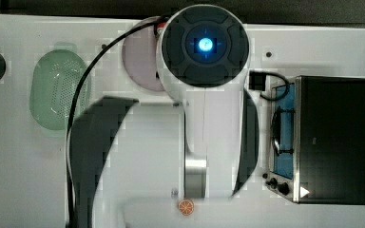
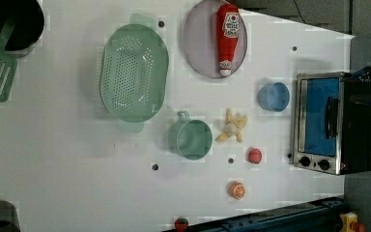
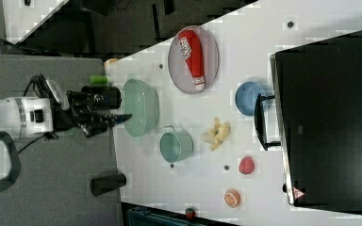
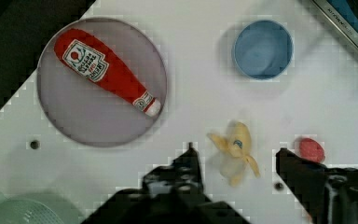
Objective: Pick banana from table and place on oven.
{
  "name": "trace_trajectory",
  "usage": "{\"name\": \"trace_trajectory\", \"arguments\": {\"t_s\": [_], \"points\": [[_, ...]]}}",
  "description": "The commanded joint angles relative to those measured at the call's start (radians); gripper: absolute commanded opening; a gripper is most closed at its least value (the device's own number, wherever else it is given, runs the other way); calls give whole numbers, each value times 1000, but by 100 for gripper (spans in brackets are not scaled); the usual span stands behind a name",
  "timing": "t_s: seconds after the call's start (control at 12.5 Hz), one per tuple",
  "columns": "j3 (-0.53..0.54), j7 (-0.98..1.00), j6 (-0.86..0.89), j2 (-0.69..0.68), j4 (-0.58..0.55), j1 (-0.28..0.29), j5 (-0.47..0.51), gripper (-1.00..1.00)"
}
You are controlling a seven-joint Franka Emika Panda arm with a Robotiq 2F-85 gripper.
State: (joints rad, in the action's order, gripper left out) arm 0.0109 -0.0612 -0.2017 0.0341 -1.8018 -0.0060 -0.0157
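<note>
The pale yellow banana (image 2: 233, 126) lies on the white table (image 2: 53, 145) with its peel prongs splayed, between a green cup and the oven (image 2: 328, 123). In the wrist view the banana (image 4: 235, 147) sits far below, in line with the gap between my two dark fingers. My gripper (image 4: 237, 156) is open and holds nothing. The right view shows the gripper (image 3: 120, 117) well off the table surface, apart from the banana (image 3: 217, 133). The oven's black top (image 3: 330, 117) is bare. In the top view my arm hides the banana.
A blue bowl (image 2: 274, 96) stands between the banana and the oven door. A green cup (image 2: 191, 139), a red piece (image 2: 254, 155) and an orange slice (image 2: 237, 190) lie close by. A green colander (image 2: 134, 72) and a plate with a ketchup bottle (image 2: 227, 36) sit farther off.
</note>
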Motion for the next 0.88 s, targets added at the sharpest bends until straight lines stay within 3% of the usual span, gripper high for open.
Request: {"name": "trace_trajectory", "arguments": {"t_s": [0.08,0.24,0.56,0.88], "points": [[58,75,152,427,-287,-100,31,59],[58,75,151,426,-288,-100,31,100],[62,75,117,386,-312,-99,31,100],[70,75,-80,255,-387,-97,30,100]]}}
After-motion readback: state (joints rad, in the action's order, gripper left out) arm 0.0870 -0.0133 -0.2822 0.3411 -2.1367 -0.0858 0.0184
